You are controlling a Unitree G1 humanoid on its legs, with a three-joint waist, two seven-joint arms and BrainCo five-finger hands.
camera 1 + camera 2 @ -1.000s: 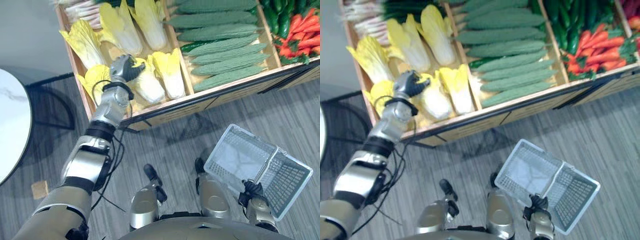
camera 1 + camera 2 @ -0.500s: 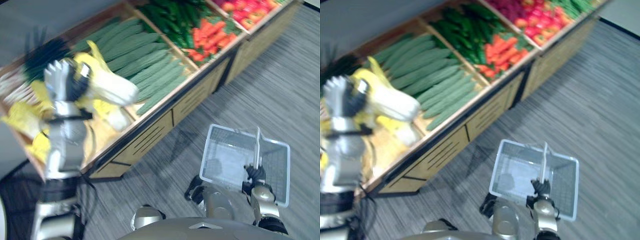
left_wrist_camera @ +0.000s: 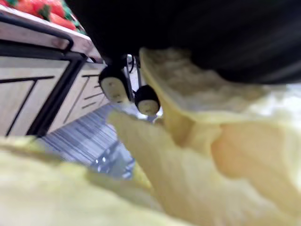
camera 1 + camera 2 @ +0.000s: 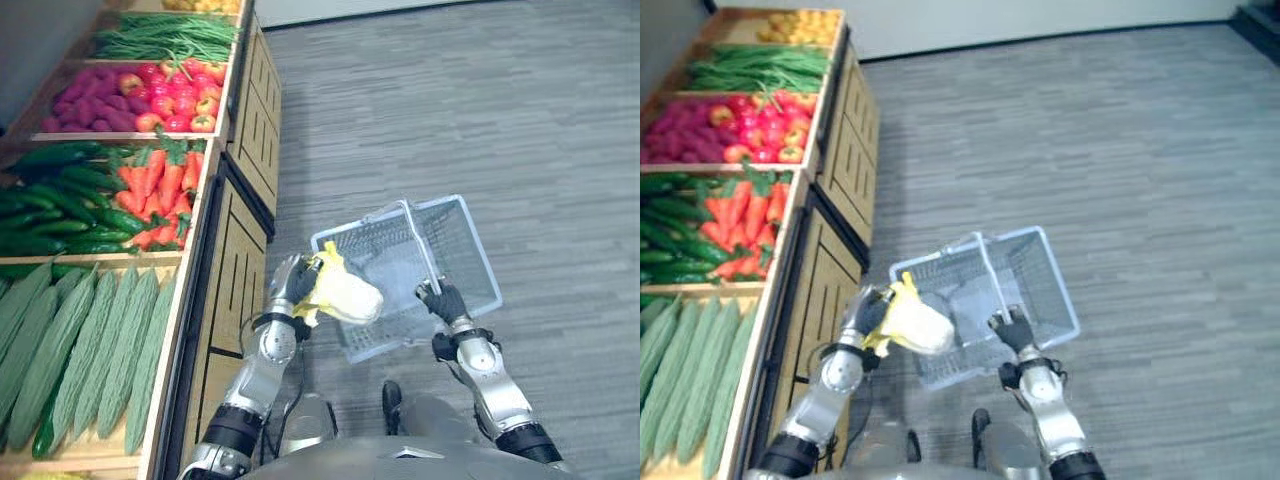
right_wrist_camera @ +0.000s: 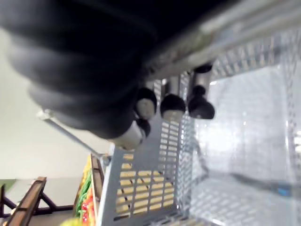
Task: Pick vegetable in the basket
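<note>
My left hand [image 4: 290, 283] is shut on a pale yellow napa cabbage [image 4: 345, 295], holding it over the near left edge of the grey wire basket [image 4: 470, 255]. In the left wrist view the cabbage leaves [image 3: 197, 155] lie right against my fingertips [image 3: 115, 89]. My right hand [image 4: 446, 302] is shut on the basket's handle [image 4: 415, 240] and carries the basket above the floor. In the right wrist view my fingers [image 5: 171, 103] curl round the handle bar, with the basket's mesh wall [image 5: 141, 188] beyond them.
A long wooden produce stand [image 4: 235, 250] runs along the left, with bins of bitter gourds [image 4: 90, 350], cucumbers and carrots [image 4: 150, 195], red fruit [image 4: 150, 100] and green beans [image 4: 160, 35]. Grey plank floor [image 4: 480, 100] stretches to the right.
The whole picture has swung away from the cabbage bin. My left hand lifted the cabbage out of the stand and brought it to the basket's edge. My right hand still holds the handle.
</note>
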